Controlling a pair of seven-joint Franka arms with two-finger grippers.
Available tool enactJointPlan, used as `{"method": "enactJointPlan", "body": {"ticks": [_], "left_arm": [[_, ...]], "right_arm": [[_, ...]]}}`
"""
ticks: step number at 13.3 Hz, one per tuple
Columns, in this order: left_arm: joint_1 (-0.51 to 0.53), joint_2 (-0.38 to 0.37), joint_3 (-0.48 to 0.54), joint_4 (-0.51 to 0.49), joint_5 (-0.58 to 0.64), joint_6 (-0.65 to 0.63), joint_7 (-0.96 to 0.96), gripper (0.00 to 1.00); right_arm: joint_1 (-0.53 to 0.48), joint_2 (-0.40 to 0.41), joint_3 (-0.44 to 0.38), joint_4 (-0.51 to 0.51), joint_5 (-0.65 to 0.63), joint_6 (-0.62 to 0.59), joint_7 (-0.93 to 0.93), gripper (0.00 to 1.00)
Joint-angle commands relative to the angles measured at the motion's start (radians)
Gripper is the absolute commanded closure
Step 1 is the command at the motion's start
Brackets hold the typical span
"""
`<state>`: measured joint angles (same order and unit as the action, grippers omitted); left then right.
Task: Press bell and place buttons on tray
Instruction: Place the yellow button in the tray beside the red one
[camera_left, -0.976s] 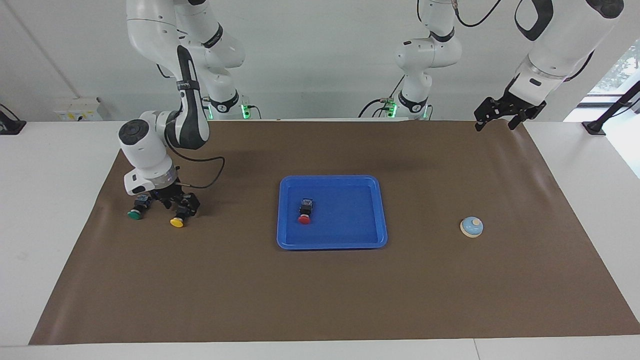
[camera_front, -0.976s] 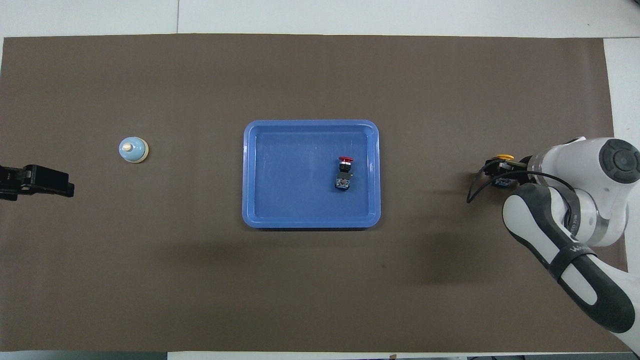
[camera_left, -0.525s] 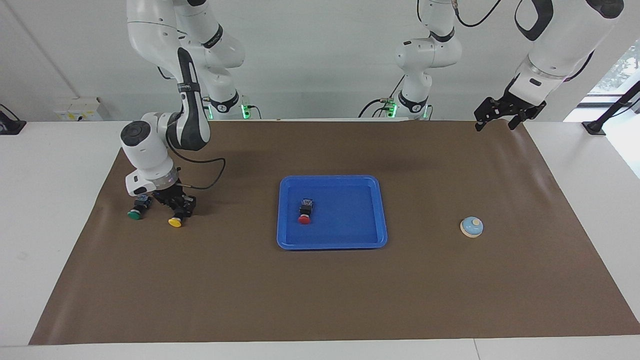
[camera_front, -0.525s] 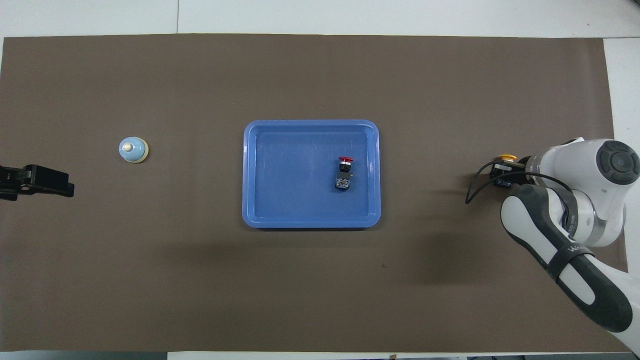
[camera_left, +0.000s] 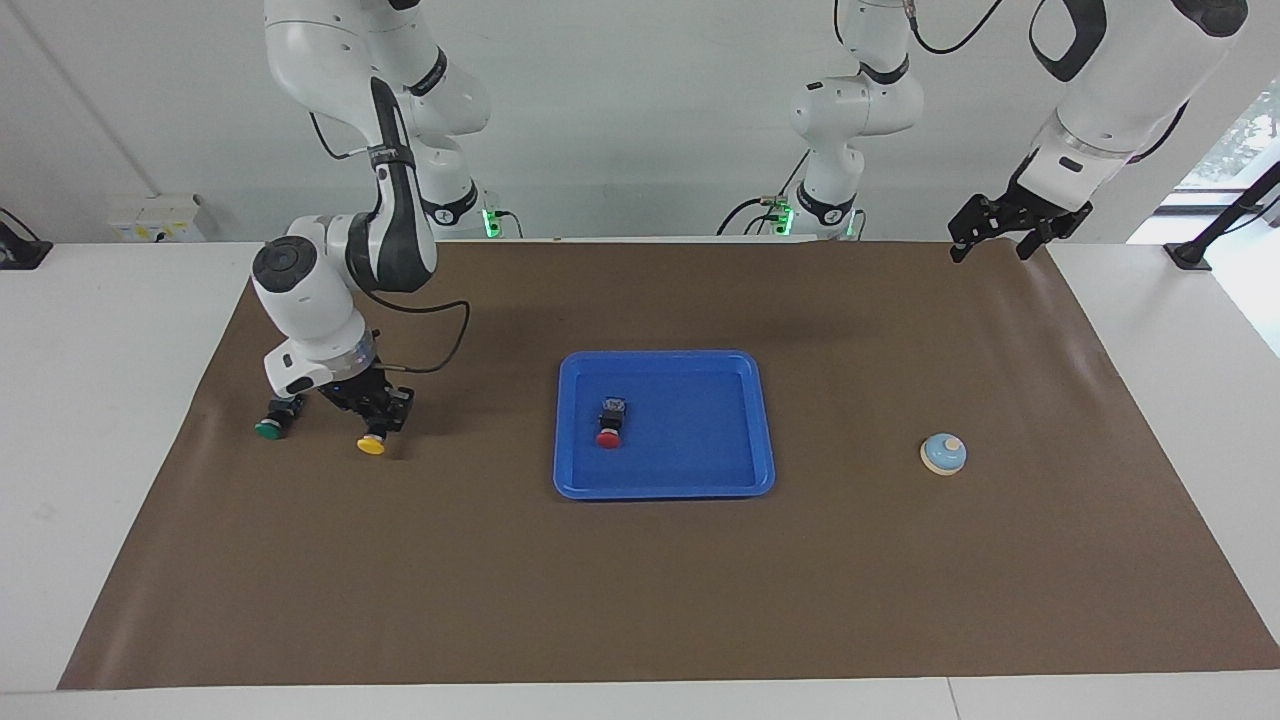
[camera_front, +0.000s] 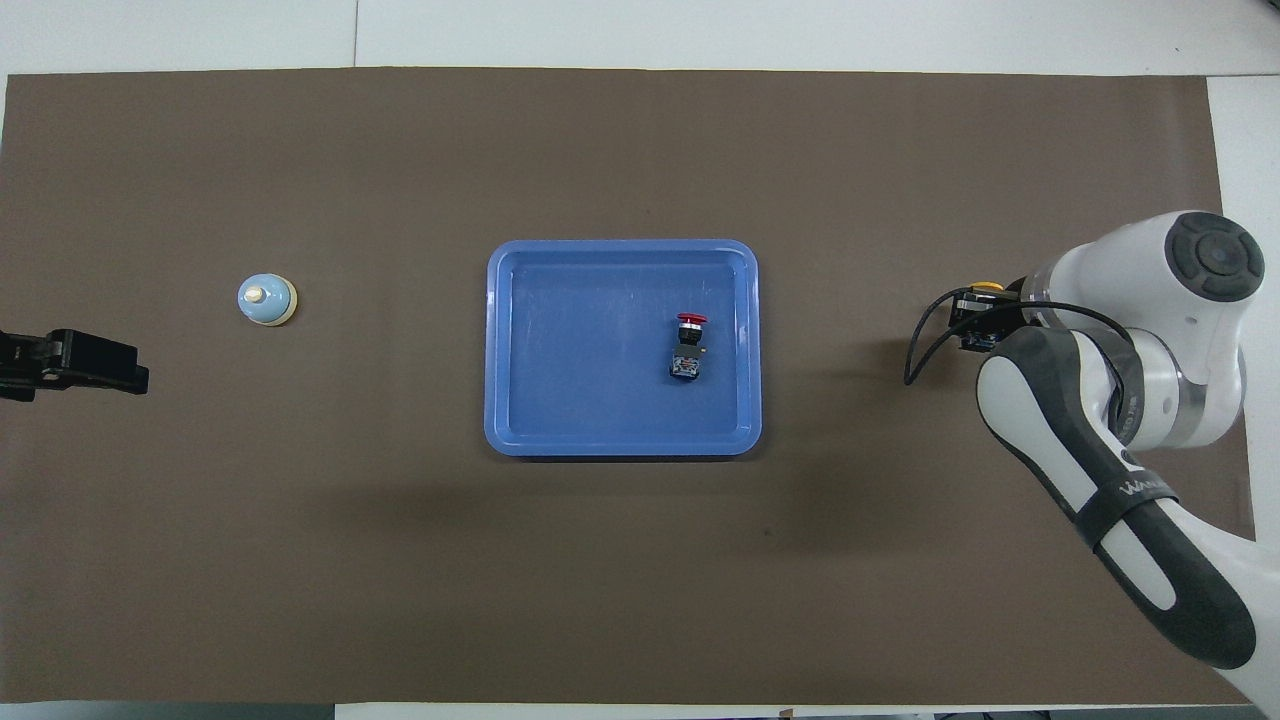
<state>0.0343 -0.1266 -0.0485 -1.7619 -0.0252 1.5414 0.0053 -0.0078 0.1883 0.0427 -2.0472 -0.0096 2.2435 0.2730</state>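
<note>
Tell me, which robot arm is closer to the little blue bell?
Left. The left end effector waits in the air at the bell's end of the table; the right end effector grips the yellow button at the other end.

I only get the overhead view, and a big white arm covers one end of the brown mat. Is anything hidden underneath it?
Observer: Yes. A green button lies on the mat there, toward the right arm's end of the table.
Visitor: I also see a speck of yellow there. What is it?
Observer: It is the yellow button. The right tool is shut on its black body.
Visitor: And the black thing at my picture's edge?
Observer: That is the left tool. It is open and waits high in the air over the mat's edge, not down near the bell.
</note>
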Motion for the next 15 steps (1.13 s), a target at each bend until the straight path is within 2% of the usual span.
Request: {"method": "enactJointPlan", "body": {"ticks": [1, 4, 7, 9, 12, 15], "left_arm": [[0.003, -0.001, 0.001, 0.007, -0.004, -0.012, 0.001, 0.0], [0.003, -0.001, 0.001, 0.007, -0.004, -0.014, 0.001, 0.0], [0.003, -0.001, 0.001, 0.007, -0.004, -0.014, 0.001, 0.0], [0.003, -0.001, 0.001, 0.007, -0.004, -0.014, 0.001, 0.0], [0.003, -0.001, 0.001, 0.007, -0.004, -0.014, 0.001, 0.0], [0.003, -0.001, 0.001, 0.007, -0.004, -0.014, 0.001, 0.0]], "right_arm": [[0.11, 0.039, 0.005, 0.143, -0.003, -0.128, 0.109, 1.0], [0.274, 0.071, 0.005, 0.234, -0.001, -0.189, 0.253, 1.0], [0.406, 0.178, 0.005, 0.419, 0.011, -0.281, 0.408, 1.0], [0.466, 0.246, 0.006, 0.508, 0.014, -0.298, 0.486, 1.0], [0.543, 0.302, 0.005, 0.527, 0.019, -0.275, 0.535, 1.0], [0.565, 0.336, 0.006, 0.529, 0.031, -0.174, 0.543, 1.0]]}}
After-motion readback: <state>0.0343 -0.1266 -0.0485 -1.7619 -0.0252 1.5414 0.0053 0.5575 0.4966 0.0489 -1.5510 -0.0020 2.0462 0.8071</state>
